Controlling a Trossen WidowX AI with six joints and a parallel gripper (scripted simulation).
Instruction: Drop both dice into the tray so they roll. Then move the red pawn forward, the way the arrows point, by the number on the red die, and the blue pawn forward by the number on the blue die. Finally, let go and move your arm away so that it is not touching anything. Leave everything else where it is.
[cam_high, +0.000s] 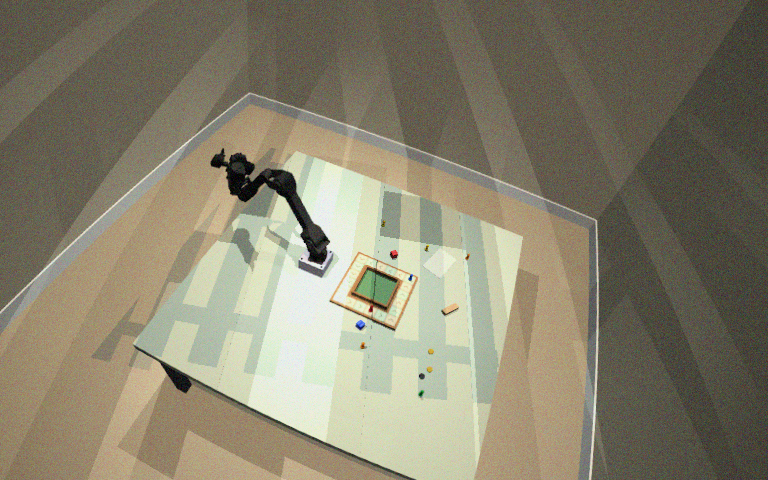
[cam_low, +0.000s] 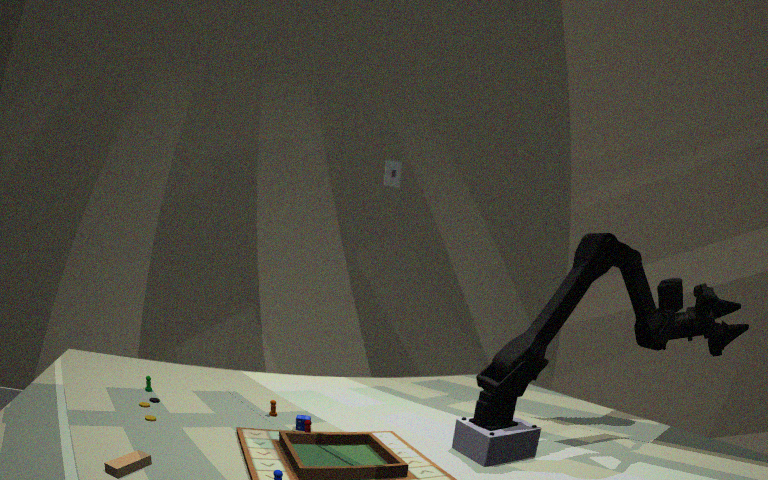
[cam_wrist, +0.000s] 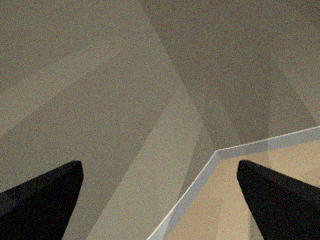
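Note:
The tray (cam_high: 376, 286) (cam_low: 344, 456), green inside with a brown wall, is in the middle of the board (cam_high: 344, 305) and holds no die. The red die (cam_high: 394, 254) lies on the table beside the board in the top view. The blue die (cam_high: 360, 324) (cam_low: 301, 421) lies on the table off the board's opposite side. The red pawn (cam_high: 370, 309) (cam_low: 307, 425) stands on the board's track beside the tray. The blue pawn (cam_high: 410, 277) (cam_low: 278, 474) stands near a board corner. My gripper (cam_low: 743, 316) (cam_wrist: 161, 170) is open and empty, far from the board, pointing away from it.
A wooden block (cam_high: 450, 309) (cam_low: 128, 464), a white sheet (cam_high: 439, 263), orange pawns (cam_high: 363, 345) (cam_high: 467, 256), yellow pawns (cam_high: 383, 223) (cam_high: 427, 247), a green pawn (cam_high: 420, 393) (cam_low: 148, 383), yellow discs (cam_high: 430, 351) (cam_high: 429, 369) and a black disc (cam_high: 421, 375) are on the table.

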